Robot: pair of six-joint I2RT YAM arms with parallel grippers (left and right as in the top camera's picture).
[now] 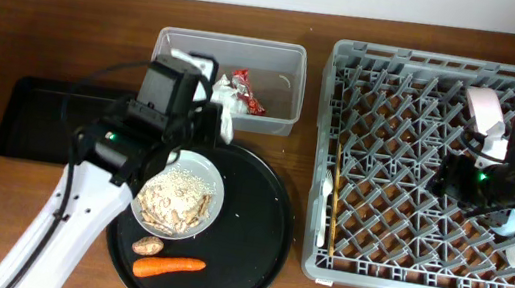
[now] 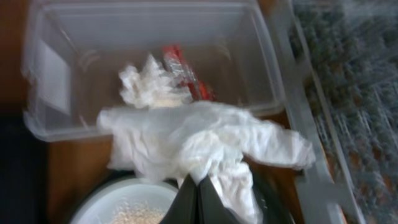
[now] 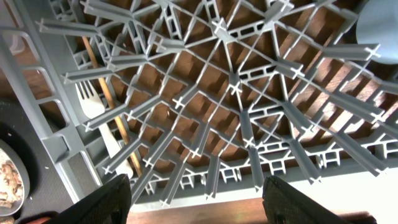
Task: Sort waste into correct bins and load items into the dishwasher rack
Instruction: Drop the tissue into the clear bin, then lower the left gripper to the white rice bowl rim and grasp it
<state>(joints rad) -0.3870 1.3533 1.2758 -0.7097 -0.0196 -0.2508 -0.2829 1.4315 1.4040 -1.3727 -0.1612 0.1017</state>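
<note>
My left gripper [image 1: 218,126] [image 2: 200,190] is shut on a crumpled white tissue [image 1: 226,111] [image 2: 205,140], held at the near edge of the clear tub [image 1: 289,60] [image 2: 261,43]. The tub holds another tissue [image 2: 149,84] and the red wrapper [image 1: 247,93] [image 2: 183,70]. A white plate [image 1: 215,181] [image 2: 99,202] with rice scraps [image 1: 174,198] sits on the round black tray [image 1: 255,235]. The carrot [image 1: 170,266] and brown lump [image 1: 148,245] lie beside it. My right gripper [image 1: 474,185] [image 3: 196,202] is open and empty over the grey rack [image 1: 430,67] [image 3: 230,81]. Chopsticks [image 1: 337,191] [image 3: 106,99] and fork [image 1: 323,199] [image 3: 90,102] lie in the rack.
The shallow black tray [image 1: 33,123] lies at the far left, beside my left arm. A light blue cup [image 3: 380,22] shows at the top right of the right wrist view. The rack's grid floor is well below my right gripper.
</note>
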